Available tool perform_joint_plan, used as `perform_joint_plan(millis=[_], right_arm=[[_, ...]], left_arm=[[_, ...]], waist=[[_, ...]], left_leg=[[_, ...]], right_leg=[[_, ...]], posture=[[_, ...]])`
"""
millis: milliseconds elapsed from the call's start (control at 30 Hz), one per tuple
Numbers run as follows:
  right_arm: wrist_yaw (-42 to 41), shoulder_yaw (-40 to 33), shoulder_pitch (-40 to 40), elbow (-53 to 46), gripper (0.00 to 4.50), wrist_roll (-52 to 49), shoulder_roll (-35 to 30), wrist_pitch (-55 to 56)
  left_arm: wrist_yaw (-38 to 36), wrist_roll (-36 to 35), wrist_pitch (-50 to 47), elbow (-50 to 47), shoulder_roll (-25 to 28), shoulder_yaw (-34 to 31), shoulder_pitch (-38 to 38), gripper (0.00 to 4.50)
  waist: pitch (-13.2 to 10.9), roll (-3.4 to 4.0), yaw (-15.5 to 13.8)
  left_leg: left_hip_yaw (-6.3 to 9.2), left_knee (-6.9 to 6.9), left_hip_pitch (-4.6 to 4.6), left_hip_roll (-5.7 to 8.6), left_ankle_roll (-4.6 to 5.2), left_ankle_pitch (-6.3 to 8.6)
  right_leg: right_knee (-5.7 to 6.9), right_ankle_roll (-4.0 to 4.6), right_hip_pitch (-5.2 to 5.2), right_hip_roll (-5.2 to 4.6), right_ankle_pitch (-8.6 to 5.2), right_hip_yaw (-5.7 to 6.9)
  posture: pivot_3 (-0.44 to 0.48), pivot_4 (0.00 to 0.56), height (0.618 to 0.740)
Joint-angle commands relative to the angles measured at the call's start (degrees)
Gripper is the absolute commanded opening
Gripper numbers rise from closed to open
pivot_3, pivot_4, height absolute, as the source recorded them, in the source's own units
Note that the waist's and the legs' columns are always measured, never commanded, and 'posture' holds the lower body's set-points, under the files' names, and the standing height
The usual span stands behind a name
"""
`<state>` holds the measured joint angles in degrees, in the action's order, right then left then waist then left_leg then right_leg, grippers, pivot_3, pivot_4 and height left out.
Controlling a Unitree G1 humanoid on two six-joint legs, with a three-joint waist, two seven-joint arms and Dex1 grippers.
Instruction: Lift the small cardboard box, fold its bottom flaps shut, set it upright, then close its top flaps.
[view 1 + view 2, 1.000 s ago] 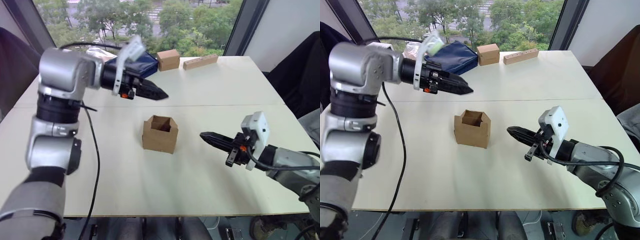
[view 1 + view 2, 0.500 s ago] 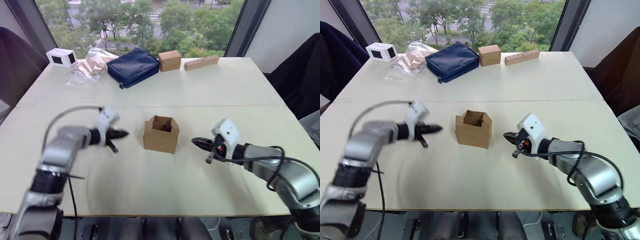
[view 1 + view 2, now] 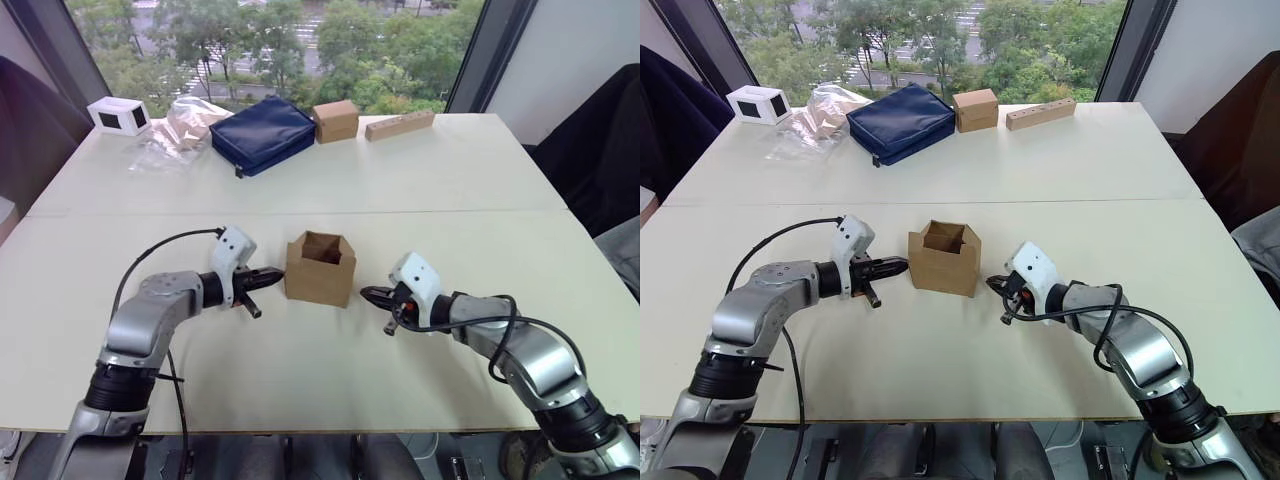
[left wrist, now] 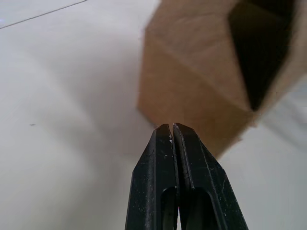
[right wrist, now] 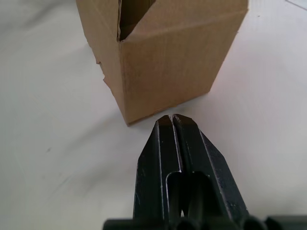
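The small cardboard box [image 3: 321, 268] stands upright in the middle of the table, plain brown, its top flaps raised and its inside dark. My left gripper [image 3: 276, 273] is shut, low over the table, its tips just short of the box's left side; the left wrist view shows the shut fingers [image 4: 165, 158] right at the box [image 4: 201, 81]. My right gripper [image 3: 367, 294] is also shut with nothing in it, its tips a short way off the box's right lower corner, seen close in the right wrist view as fingers [image 5: 168, 143] before the box [image 5: 163, 57].
At the back of the table lie a navy pouch [image 3: 263, 134], a brown cardboard cube [image 3: 337, 120], a long tan block [image 3: 400, 124], a clear plastic bag [image 3: 178, 130] and a small white box [image 3: 118, 115]. Windows stand behind the far edge.
My left arm came down from high at the back and its gripper shut, now low beside the box's left side. My right gripper slid left toward the box. The box stayed put.
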<state>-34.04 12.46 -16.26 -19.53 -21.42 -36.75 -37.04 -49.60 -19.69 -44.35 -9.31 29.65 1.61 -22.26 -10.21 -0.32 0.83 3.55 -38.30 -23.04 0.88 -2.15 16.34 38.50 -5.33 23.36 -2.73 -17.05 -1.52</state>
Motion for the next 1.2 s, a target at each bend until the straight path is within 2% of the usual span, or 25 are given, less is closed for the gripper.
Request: perform_joint_plan(millis=[33, 300, 633, 833, 867, 933, 967, 1067, 1200], right_arm=[[-1.2, -1.1, -0.8, -0.8, 0.00, 0.2, 1.6, 1.4], [-3.6, -2.0, 1.0, -3.0, 0.00, 0.0, 1.1, -0.1], [-3.7, -2.3, -0.3, -1.1, 0.00, 1.4, 2.5, -0.2], [-4.4, -3.8, 0.7, -1.8, 0.00, 1.5, 1.6, -0.5], [-5.1, -5.1, 1.1, -2.4, 0.00, 0.8, 0.6, -0.8], [-7.1, -7.4, 1.7, -3.8, 0.00, -1.2, -1.2, -2.1], [-8.4, -8.1, 2.1, -4.6, 0.00, -2.2, -2.1, -2.4], [-10.9, -10.3, 1.5, -4.2, 0.00, -3.5, -4.3, -2.0], [-11.0, -12.7, -3.1, 1.1, 0.00, -3.3, -3.5, 0.0]], left_arm=[[-2.3, -2.0, -0.3, -4.8, 2.4, 1.9, 2.0, 0.07], [-1.6, -4.0, -2.0, -7.8, 3.2, 2.8, 3.9, 0.07], [1.3, -3.6, -2.5, -5.4, 2.2, 3.7, 2.4, 0.07], [1.4, -4.1, -2.5, -5.1, 3.5, 2.4, 3.0, 0.07], [1.6, -2.1, -0.6, -5.1, 5.5, 2.1, 3.9, 0.07], [4.7, 3.3, 10.8, -5.0, 6.9, -0.3, 6.5, 0.07], [5.3, 3.8, 14.2, -3.8, 6.9, -1.7, 6.6, 0.07], [-2.3, -3.7, 7.9, 1.3, 8.2, -2.9, 0.9, 0.07], [-4.0, -8.8, 3.7, 3.8, 6.8, -4.5, -5.6, 0.07]], waist=[[0.0, 0.00, 0.0], [0.0, 0.00, -0.1], [0.0, 0.00, -0.1], [0.0, 0.00, -0.1], [0.0, 0.00, -0.1], [0.0, 0.01, 0.0], [0.0, 0.01, 0.0], [0.0, 0.01, -0.4], [0.0, 0.00, -0.2]], left_leg=[[0.00, 0.00, 0.01, 0.00, 0.00, 0.00], [0.00, 0.01, 0.02, 0.02, 0.00, 0.00], [0.00, 0.02, 0.05, 0.00, 0.00, 0.00], [0.00, 0.03, 0.05, 0.01, 0.00, 0.00], [0.00, 0.03, 0.05, 0.01, 0.00, 0.00], [0.00, 0.04, 0.04, 0.00, 0.00, 0.00], [-0.01, 0.06, 0.06, 0.00, 0.00, 0.00], [-0.01, 0.07, 0.08, -0.02, 0.00, 0.00], [0.01, 0.04, 0.12, 0.06, 0.01, 0.00]], right_leg=[[0.00, 0.00, 0.00, 0.00, 0.00, 0.00], [-0.01, 0.00, -0.03, -0.02, 0.00, 0.00], [-0.01, 0.00, -0.03, 0.01, 0.00, 0.00], [-0.01, 0.00, -0.03, -0.01, 0.00, 0.00], [-0.01, 0.00, -0.03, 0.00, 0.00, 0.00], [-0.02, 0.00, -0.03, 0.00, 0.00, 0.00], [-0.03, 0.00, -0.02, -0.01, 0.00, -0.03], [-0.06, 0.01, -0.06, -0.05, 0.00, 0.00], [-0.08, 0.01, -0.21, -0.07, 0.00, 0.08]], posture=[[0.000, 0.150, 0.740], [0.000, 0.150, 0.740], [0.000, 0.150, 0.740], [0.000, 0.150, 0.740], [0.000, 0.150, 0.740], [0.000, 0.150, 0.740], [0.000, 0.150, 0.740], [0.000, 0.150, 0.740], [0.000, 0.150, 0.740]])
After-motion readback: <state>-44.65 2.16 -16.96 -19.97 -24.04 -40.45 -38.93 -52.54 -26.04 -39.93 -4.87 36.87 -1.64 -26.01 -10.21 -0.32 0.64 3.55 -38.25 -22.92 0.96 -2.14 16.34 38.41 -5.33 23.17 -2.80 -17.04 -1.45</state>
